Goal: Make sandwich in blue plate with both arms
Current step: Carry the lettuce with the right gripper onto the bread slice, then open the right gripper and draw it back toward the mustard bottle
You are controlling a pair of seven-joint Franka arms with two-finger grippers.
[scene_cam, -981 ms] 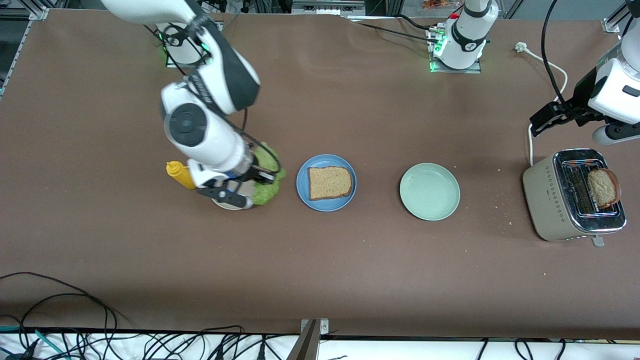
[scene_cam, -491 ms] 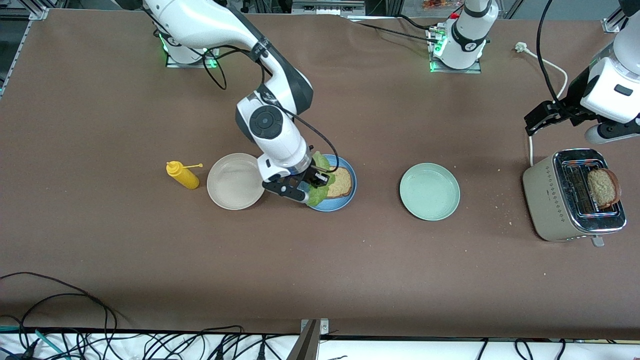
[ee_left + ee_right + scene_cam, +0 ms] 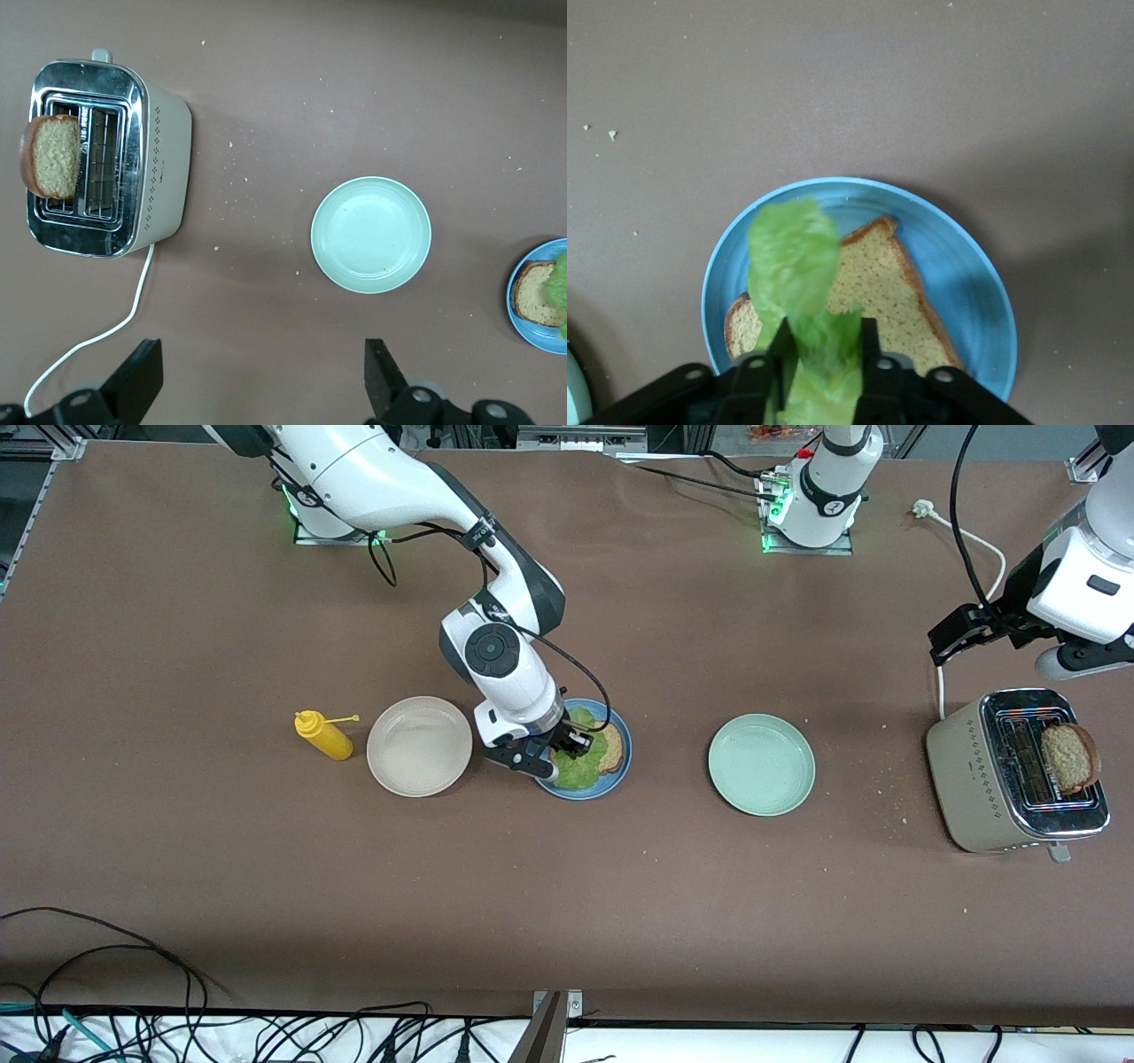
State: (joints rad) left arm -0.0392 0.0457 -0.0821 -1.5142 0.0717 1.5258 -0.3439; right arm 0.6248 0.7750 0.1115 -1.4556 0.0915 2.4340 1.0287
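Note:
The blue plate [image 3: 613, 783] [image 3: 966, 292] lies mid-table and carries one slice of brown bread [image 3: 612, 750] [image 3: 877, 283]. My right gripper [image 3: 567, 748] [image 3: 824, 332] hangs low over the plate, starting to open on a ruffled green lettuce leaf [image 3: 576, 772] [image 3: 793, 257] that drapes over part of the slice. A second slice [image 3: 1069, 757] [image 3: 53, 158] sticks up from a slot of the toaster [image 3: 983, 779] [image 3: 164, 168]. My left gripper [image 3: 952, 638] [image 3: 261, 372] waits open and holding nothing, in the air over the table beside the toaster.
A pale mint-green plate [image 3: 760, 764] [image 3: 370, 235] lies between the blue plate and the toaster. A beige plate [image 3: 418, 746] and a yellow squeeze bottle [image 3: 321, 735] sit toward the right arm's end. The toaster's white cord [image 3: 974, 540] trails toward the arm bases.
My right arm carried the lettuce from the beige plate over to the blue plate and lowered it onto the bread. The left arm barely moved.

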